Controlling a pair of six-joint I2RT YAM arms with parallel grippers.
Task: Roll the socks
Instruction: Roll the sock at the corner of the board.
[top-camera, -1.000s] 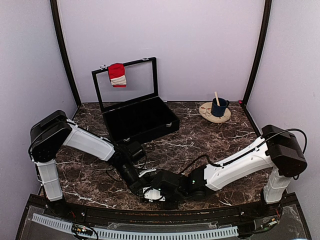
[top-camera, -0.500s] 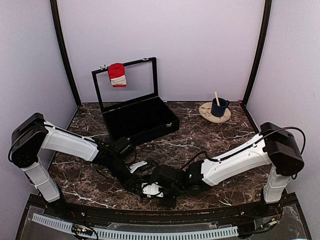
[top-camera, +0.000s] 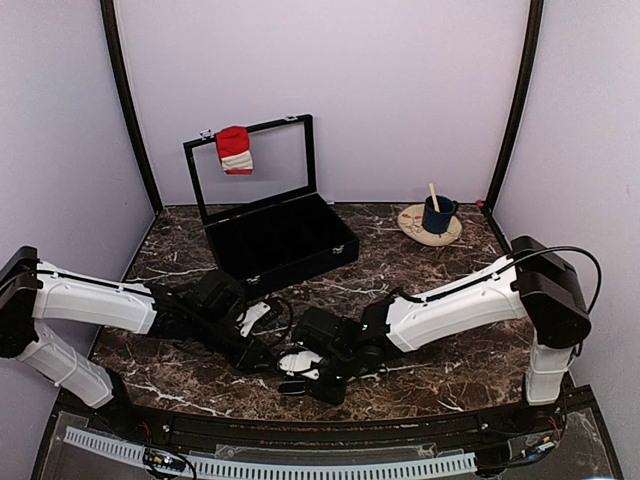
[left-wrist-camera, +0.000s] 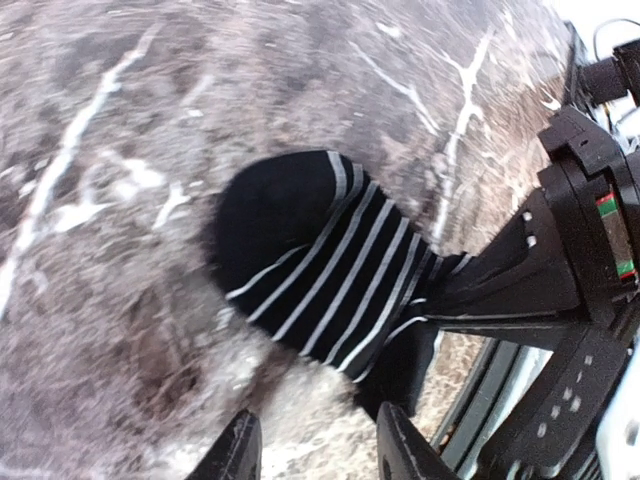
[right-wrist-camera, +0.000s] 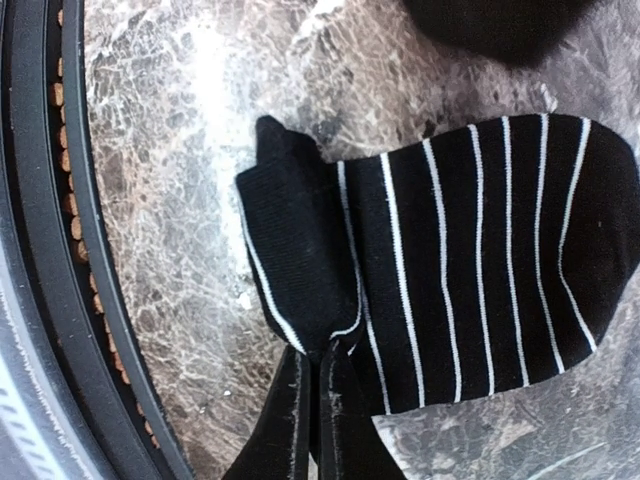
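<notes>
Right gripper (right-wrist-camera: 318, 368): fingers pressed together, pinching a folded edge of a black knit sock with thin white stripes (right-wrist-camera: 480, 260). The sock lies flat on the dark brown marble-pattern table top (right-wrist-camera: 170, 190). It spreads out ahead of the fingertips and to their right in the wrist view. The pinched flap is doubled over just beyond the tips. A black table-edge rail (right-wrist-camera: 40, 250) runs off to the left of the fingers.

Left gripper (left-wrist-camera: 315, 452): fingers apart, nothing between them. The same sock sits just ahead of its tips, rounded end toward the upper left of that view. The right gripper's black body meets the sock at its far right end. This view is blurred, so fine contact is hard to read.

Red-and-white fabric sock (top-camera: 235, 148): well apart from both grippers, far behind them. It is draped over the raised lid of an open black hard case (top-camera: 290, 250).
</notes>
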